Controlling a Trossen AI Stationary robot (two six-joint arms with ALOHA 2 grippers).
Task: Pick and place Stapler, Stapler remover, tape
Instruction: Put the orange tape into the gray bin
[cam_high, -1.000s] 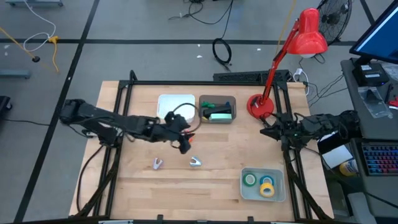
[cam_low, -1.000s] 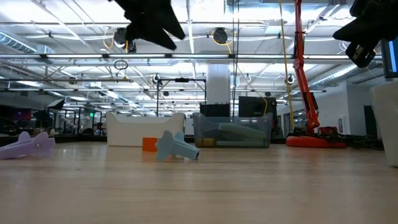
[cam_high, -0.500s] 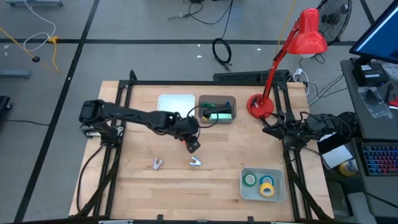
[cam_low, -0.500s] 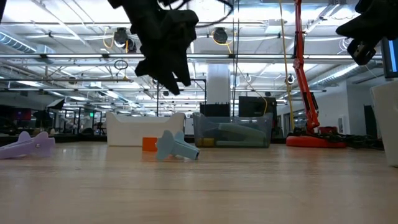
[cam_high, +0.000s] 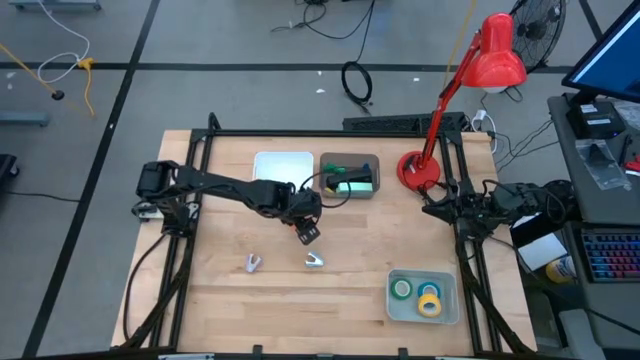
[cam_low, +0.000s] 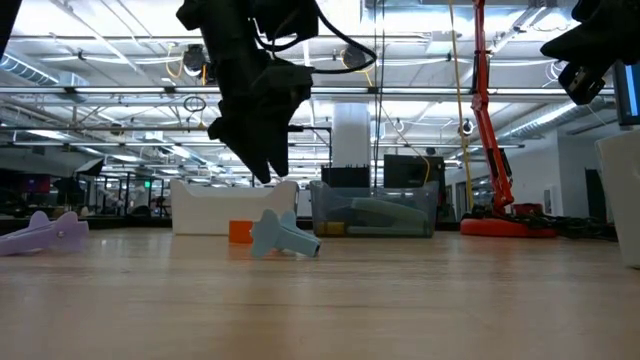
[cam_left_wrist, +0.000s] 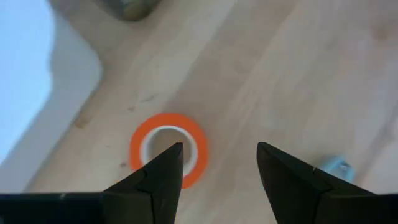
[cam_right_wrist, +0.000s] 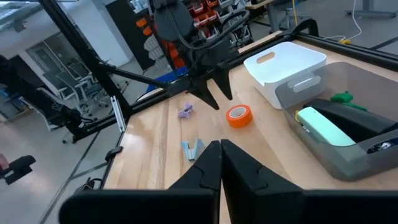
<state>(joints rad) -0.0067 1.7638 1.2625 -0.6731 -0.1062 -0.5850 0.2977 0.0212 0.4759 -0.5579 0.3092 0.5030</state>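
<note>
The orange ring-shaped tape roll with its pale core (cam_left_wrist: 168, 149) lies flat on the wooden table (cam_high: 360, 280), and we see the left gripper (cam_left_wrist: 219, 163) hanging right above it, fingers spread and empty, one fingertip (cam_left_wrist: 171, 155) over the roll's hole. Just beyond that gripper sits a white plastic bin (cam_right_wrist: 283, 65) beside a grey bin (cam_right_wrist: 348, 130), with a pale blue staple remover (cam_right_wrist: 193, 149) near the roll. Off at the table's edge, we find the right gripper (cam_right_wrist: 221, 152) waiting, fingers pressed together.

Grey floor (cam_high: 230, 40) (cables strewn), red desk lamp (cam_high: 497, 50) at the table's back right.
</note>
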